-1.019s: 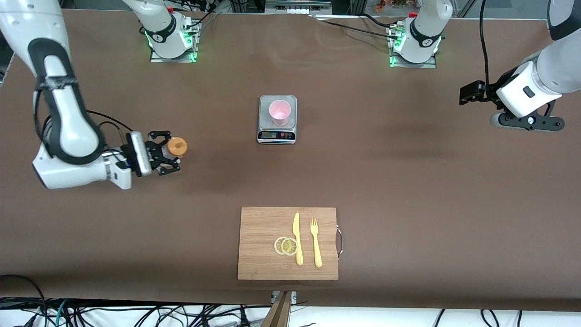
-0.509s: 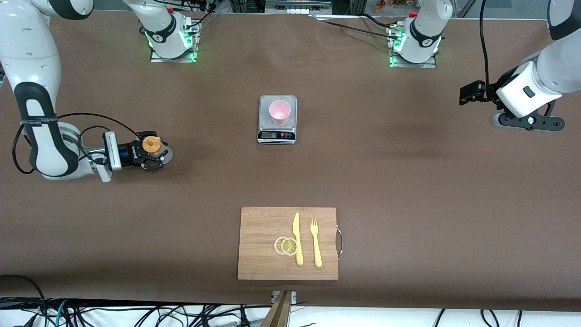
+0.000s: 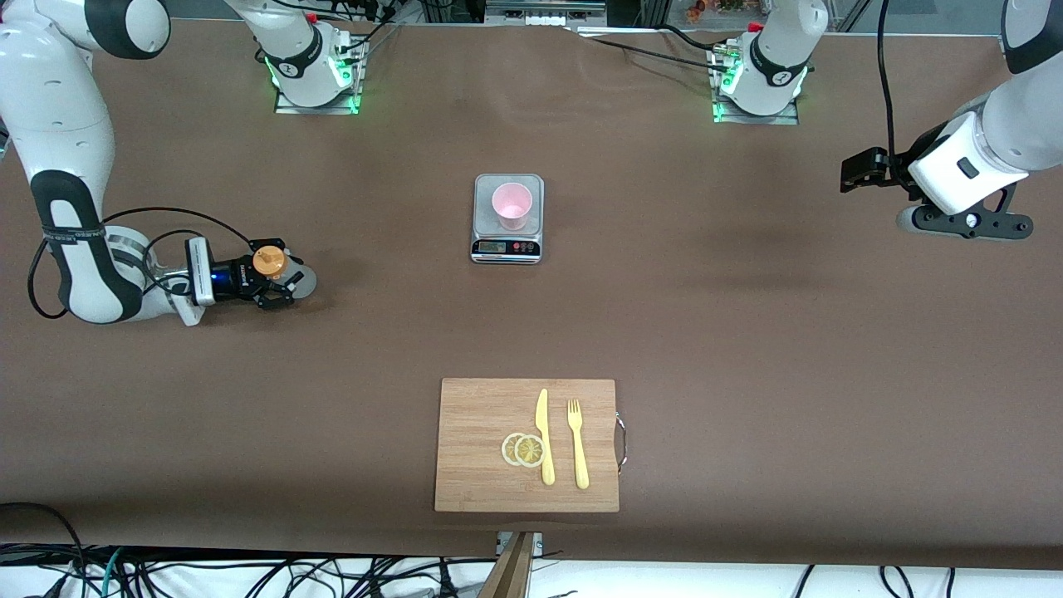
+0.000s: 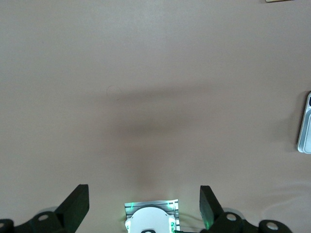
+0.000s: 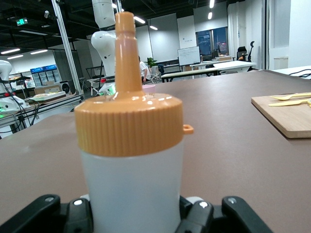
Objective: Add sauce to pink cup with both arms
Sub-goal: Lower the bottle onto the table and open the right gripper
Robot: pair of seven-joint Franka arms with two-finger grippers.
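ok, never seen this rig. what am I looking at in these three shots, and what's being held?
Two white robot arms are bolted along one edge of a brown table. The wide shot comes from a high camera facing them; each of the other two comes from a camera on one arm's wrist.

The right gripper, low at its own end of the table, is shut on the sauce bottle, which stands upright; the right wrist view shows its orange cap up close. The left gripper is open and empty, waiting above its end of the table; its wrist camera looks down on bare table.

Mid-table, the pink cup stands on a small kitchen scale. Nearer the camera lies a wooden cutting board with a yellow knife, a fork and two lemon slices.
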